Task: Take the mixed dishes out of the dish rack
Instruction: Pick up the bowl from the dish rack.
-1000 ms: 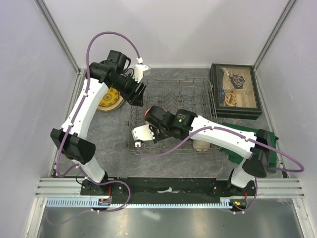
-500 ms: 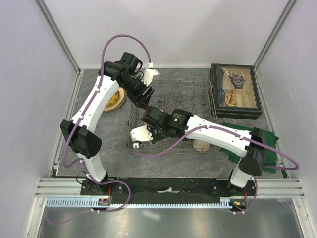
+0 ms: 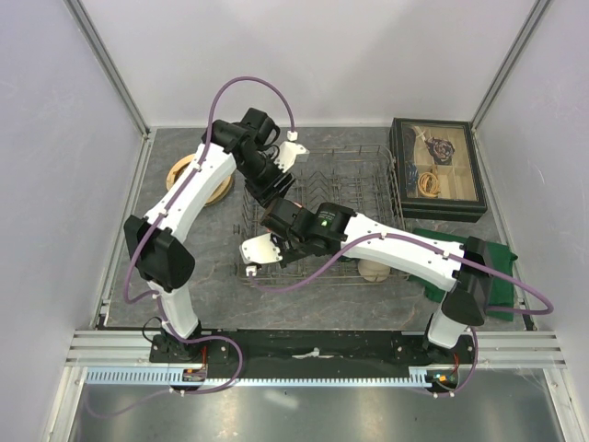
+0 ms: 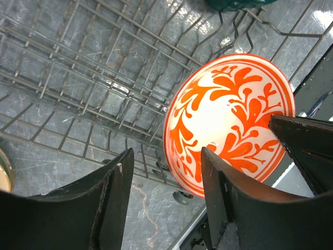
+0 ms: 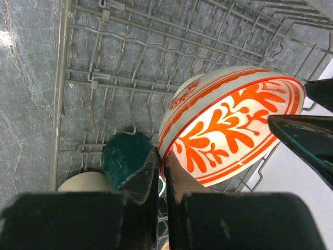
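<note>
A large rectangular grey metal wire rack with upright tines [image 3: 363, 189] fills the middle of the grey stone-look table [image 3: 221, 267], and both arms reach in over its left half. At the table's far right corner stands a dark glass-lidded box [image 3: 437, 170], with a green folded cloth [image 3: 502, 276] nearer, partly under the right arm. Left of the rack, on the table, lies the gold-brown patterned plate [image 3: 182, 172], partly covered by the left arm.

The small red-and-white bowl [image 5: 229, 130] hangs tilted on edge above the rack wires. The right gripper [image 5: 160, 159] pinches its rim, fingers pressed close on either side of it. The left gripper [image 4: 165, 156] stands just beside the bowl with its jaws spread wide and not closed on anything; whether it touches the rim cannot be told.

Inside the rack's near side sit the tall beige tumbler [image 5: 83, 181] and, just beside it, the dark green mug [image 5: 127, 156]
</note>
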